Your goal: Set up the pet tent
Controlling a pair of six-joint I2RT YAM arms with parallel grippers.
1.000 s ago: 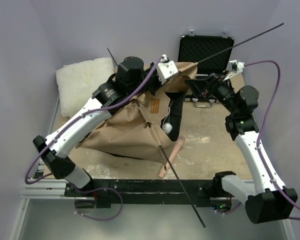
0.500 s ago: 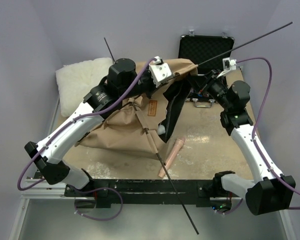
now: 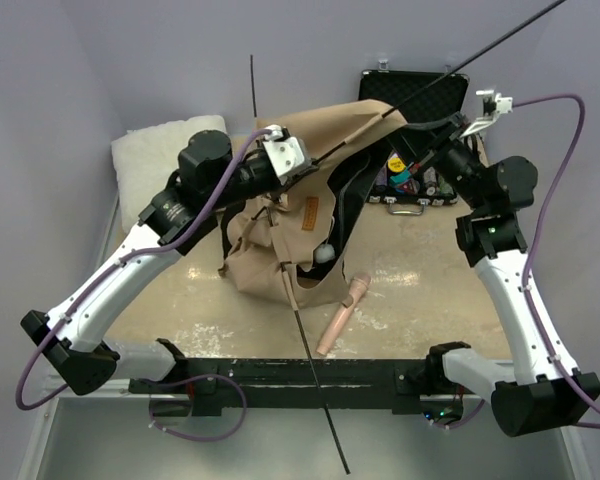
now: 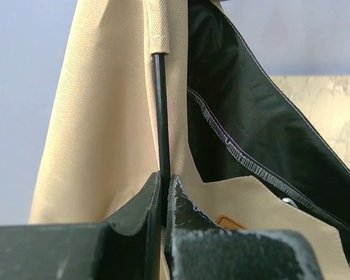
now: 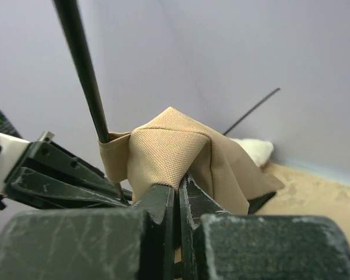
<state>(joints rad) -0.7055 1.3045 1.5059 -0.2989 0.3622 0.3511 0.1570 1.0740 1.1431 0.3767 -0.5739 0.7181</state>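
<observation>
Long pole (image 3: pixel 480 55) runs off the top view's upper right corner, its end cut off. My left gripper (image 4: pixel 165 195) pinches a dark pole (image 4: pixel 161 111) just below its sleeve. My right gripper (image 5: pixel 177 195) is clamped on the peak of the pet tent (image 3: pixel 295 215), which hangs bunched over mid table (image 3: pixel 410 290). Both arms reach forward, angled inward.

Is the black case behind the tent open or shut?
Open: the black case has its lid raised, with colored items visible inside.

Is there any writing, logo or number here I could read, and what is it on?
No text is readable.
Orange patch on the pet tent: too small to read.
Small items in the black case: any marks are too blurred.
</observation>
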